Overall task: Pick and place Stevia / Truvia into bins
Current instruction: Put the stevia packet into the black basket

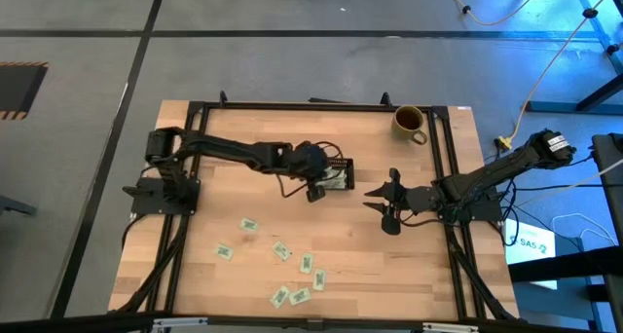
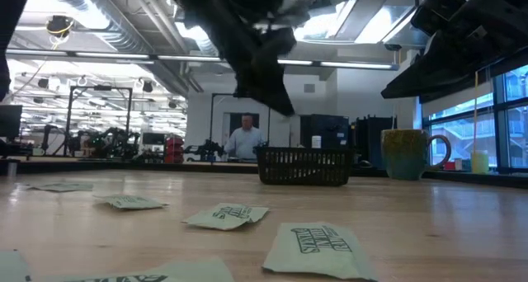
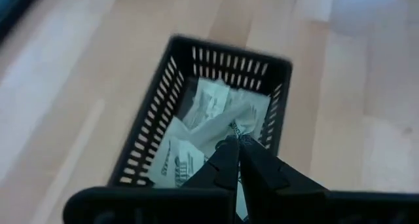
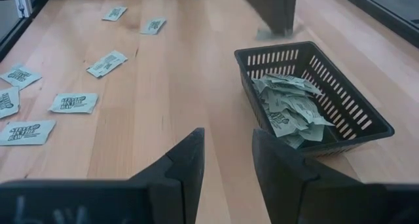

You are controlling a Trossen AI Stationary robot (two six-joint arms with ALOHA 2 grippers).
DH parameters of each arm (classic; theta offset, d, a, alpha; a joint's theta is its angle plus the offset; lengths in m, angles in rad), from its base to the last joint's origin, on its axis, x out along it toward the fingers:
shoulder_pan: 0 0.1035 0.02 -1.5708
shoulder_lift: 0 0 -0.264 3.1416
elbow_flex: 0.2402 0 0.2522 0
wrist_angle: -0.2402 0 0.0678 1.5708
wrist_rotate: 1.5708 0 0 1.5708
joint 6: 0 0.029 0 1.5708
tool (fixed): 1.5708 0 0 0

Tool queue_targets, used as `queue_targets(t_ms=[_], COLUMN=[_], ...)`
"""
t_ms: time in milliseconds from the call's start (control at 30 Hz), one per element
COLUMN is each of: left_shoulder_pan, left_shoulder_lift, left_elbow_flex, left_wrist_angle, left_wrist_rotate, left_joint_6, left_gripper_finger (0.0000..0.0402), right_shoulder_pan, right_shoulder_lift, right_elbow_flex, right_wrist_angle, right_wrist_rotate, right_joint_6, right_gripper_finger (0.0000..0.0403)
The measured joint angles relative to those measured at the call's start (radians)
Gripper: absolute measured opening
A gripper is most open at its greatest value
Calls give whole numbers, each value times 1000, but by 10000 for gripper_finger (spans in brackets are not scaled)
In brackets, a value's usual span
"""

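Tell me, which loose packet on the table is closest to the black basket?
The packet highest in the overhead view, lying alone. It sits nearest the basket; the others lie farther down.

the loose sweetener packets on the table carry dark green print, reading "stevia in the raw"; a white sheet beside the table reads "sas".

Grey floor crossed by dark lines, bright ceiling lights (long strips), windows at one side.

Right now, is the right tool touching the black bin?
Apart. The right wrist view shows the open right tool short of the black bin, bare table between them.
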Motion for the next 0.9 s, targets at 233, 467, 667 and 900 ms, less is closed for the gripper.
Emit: queue_targets(t_ms=[233, 467, 667, 900], left_shoulder_pan=[53, 68, 67, 37], left_shoulder_lift=[94, 104, 77, -50], left_elbow_flex=[26, 27, 59, 100], left_wrist_angle=[0, -8, -85, -387], left_wrist_rotate=[77, 93, 96, 81], left_joint_6=[0, 29, 25, 7], left_gripper_finger=[6, 22, 63, 76], right_shoulder_pan=[0, 0, 0, 1], right_shoulder_lift=[0, 0, 0, 4], right_elbow_flex=[0, 0, 0, 0], right_wrist_angle=[-2, -3, -8, -24], right_wrist_rotate=[0, 0, 0, 0], right_joint_6=[2, 2, 2, 3], right_gripper_finger=[131, 131, 131, 131])
